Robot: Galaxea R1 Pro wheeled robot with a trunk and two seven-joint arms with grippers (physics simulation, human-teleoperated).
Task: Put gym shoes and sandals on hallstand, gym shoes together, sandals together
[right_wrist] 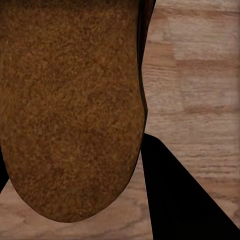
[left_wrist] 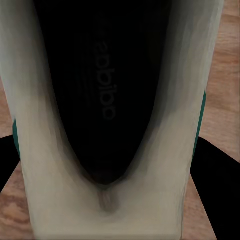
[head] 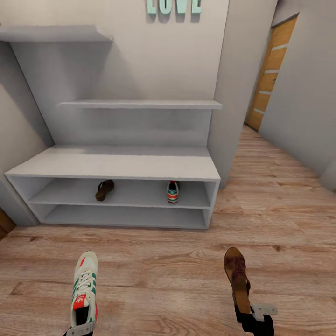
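Ahead of both claws, each clamped on a heel, the rack (head: pixel 116 164) shelf wants sneaker (head: pixel 84 289) beside sneaker, sandal (head: pixel 236 276) beside sandal.

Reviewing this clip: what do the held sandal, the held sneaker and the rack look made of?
Sandal: seemingly leather or suede, matte; its brown insole looks grainy in the right wrist view. Sneaker: smooth white upper, possibly synthetic leather, with green stripes and a dark lining. Hallstand: flat, matte, grey-white panels, likely painted board; no grain visible. Floor: wood-grain planks.
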